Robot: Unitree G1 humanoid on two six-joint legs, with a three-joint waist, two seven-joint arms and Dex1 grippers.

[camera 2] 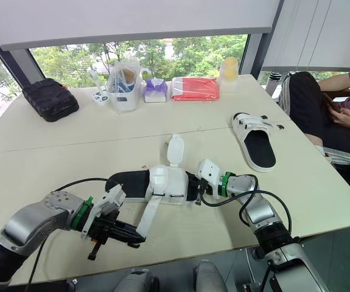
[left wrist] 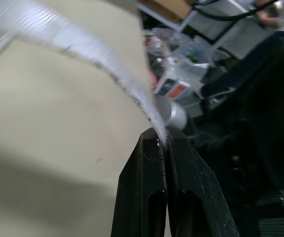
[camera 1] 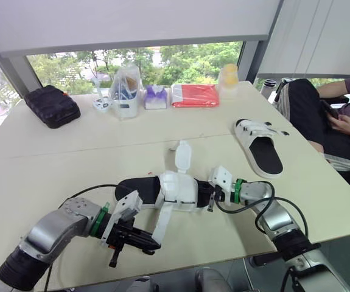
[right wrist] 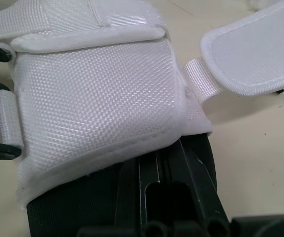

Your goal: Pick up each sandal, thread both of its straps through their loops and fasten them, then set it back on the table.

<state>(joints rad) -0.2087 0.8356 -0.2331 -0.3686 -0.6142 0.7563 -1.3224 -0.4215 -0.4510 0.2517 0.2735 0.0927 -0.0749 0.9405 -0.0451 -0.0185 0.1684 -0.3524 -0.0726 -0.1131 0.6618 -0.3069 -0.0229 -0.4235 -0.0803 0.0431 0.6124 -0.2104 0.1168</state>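
From the head, the near sandal [camera 1: 162,188] lies on the table [camera 1: 53,164] toward its front edge, between the left gripper [camera 1: 153,244], which holds a loose white strap [camera 1: 161,222], and the right gripper [camera 1: 211,196]; a second sandal [camera 1: 260,149] lies well apart to the right. The left wrist view shows black fingers [left wrist: 146,187] pinched together on the strap's tip. The right wrist view shows fingers [right wrist: 196,173] closed on the sandal's edge under its white woven upper [right wrist: 97,98].

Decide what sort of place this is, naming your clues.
Probably an office or meeting room: pale tables pushed together, a wide window under a roller blind, and a person seated alongside.
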